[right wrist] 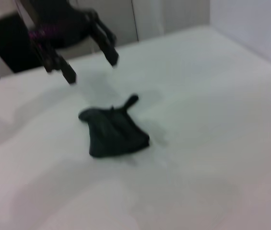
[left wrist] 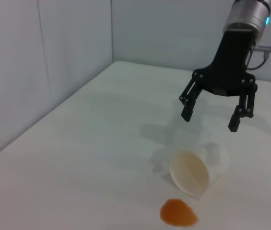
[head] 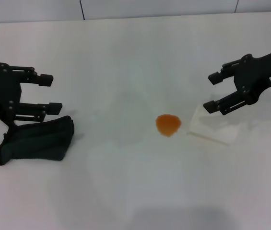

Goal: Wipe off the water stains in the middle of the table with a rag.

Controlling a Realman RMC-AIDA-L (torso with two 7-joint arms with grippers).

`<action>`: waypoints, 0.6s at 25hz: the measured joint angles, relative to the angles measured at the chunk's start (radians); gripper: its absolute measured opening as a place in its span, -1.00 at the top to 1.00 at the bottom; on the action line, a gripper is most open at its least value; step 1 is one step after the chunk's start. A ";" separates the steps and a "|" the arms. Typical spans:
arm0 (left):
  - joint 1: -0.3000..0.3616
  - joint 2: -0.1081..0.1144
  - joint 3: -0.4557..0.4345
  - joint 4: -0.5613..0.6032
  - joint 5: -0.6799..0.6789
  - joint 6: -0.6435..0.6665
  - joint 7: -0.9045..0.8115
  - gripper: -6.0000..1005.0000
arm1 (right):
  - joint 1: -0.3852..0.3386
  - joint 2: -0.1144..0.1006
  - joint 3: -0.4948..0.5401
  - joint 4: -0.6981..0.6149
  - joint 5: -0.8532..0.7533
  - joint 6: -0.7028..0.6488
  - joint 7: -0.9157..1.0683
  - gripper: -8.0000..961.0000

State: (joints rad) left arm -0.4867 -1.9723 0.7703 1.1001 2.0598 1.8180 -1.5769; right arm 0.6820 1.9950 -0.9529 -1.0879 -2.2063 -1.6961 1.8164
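Ideally the left tool (head: 51, 93), jaws wide at the frame's left edge, drops onto the rag (head: 37, 140) just below it, clamps a thick fold, then sweeps right to the stain (head: 168, 124) at centre.

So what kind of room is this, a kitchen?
More likely a robot test bench: a bare white table against plain wall panels, holding only a staged orange spill, a tipped cup and a rag.

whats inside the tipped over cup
The cup lies on its side, mouth toward the orange water stain. Its visible inner wall is pale and looks empty; the far bottom cannot be seen.
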 joint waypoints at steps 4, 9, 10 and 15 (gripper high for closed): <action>0.008 0.010 -0.003 -0.002 0.002 0.001 0.000 -0.44 | 0.053 -0.004 -0.050 0.000 -0.088 -0.004 0.100 -0.77; 0.009 0.012 0.002 0.004 0.002 0.004 -0.005 -0.44 | 0.121 -0.005 -0.144 0.000 -0.206 -0.006 0.260 -0.77; 0.008 0.013 0.001 0.004 0.002 0.007 -0.006 -0.44 | 0.133 -0.001 -0.156 0.000 -0.231 -0.004 0.285 -0.77; 0.006 0.010 0.002 0.005 0.002 0.013 -0.002 -0.44 | 0.202 0.013 -0.241 0.039 -0.319 0.011 0.399 -0.76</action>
State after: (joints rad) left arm -0.4809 -1.9624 0.7721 1.1052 2.0619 1.8310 -1.5788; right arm 0.8836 2.0079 -1.1943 -1.0487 -2.5250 -1.6854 2.2155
